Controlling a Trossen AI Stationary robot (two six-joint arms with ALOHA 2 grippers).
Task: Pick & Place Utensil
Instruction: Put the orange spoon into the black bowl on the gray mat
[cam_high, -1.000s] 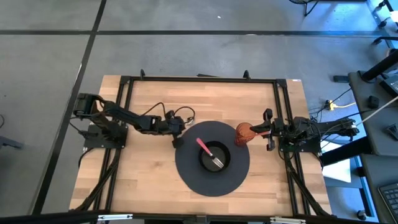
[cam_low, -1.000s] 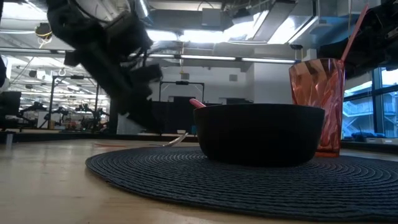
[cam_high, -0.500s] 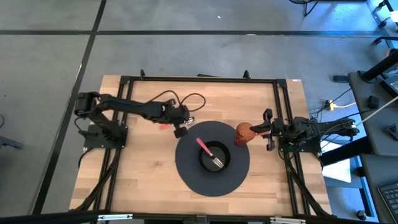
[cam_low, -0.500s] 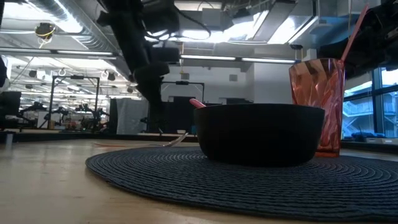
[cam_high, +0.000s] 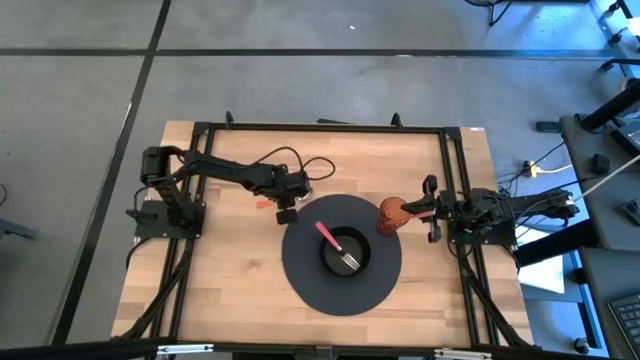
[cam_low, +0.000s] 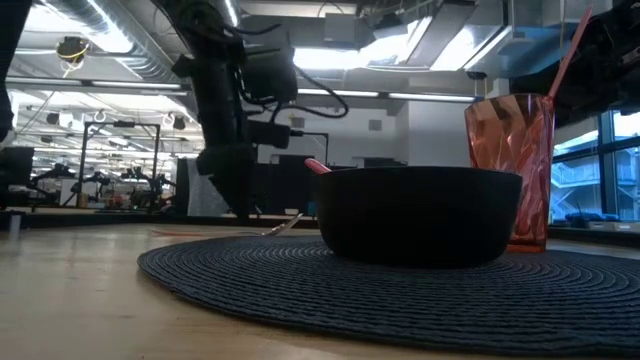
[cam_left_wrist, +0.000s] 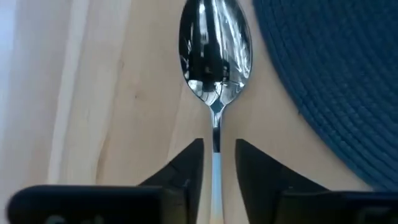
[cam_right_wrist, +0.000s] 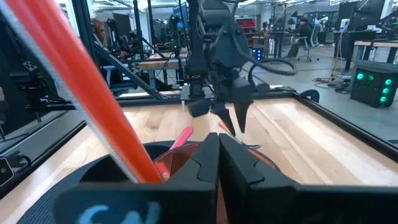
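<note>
While the left gripper (cam_high: 284, 214) hangs over the desk (cam_high: 230, 290) just off the mat's edge, we count one spoon (cam_left_wrist: 215, 56) lying on the wood directly below it. Its bowl lies just beside the round dark woven mat (cam_high: 300, 285). In the left wrist view the jaws stand slightly spread, one finger (cam_left_wrist: 186, 171) on each side of the spoon's neck; we cannot tell whether they touch it.

We count one black bowl (cam_high: 345, 252) at the middle of the mat, holding one fork with a pink handle (cam_high: 328, 237). One reddish tumbler (cam_high: 392, 215) stands on the mat's right edge, with one red straw (cam_low: 568, 52) rising from it in the low view.

The right gripper (cam_high: 432, 222) sits at the desk's right side, just beside the tumbler, jaws pressed together.

The desk is pale wood inside a black frame (cam_high: 320, 127). Grey floor surrounds it, and the low view shows an open workshop with ceiling lights.
</note>
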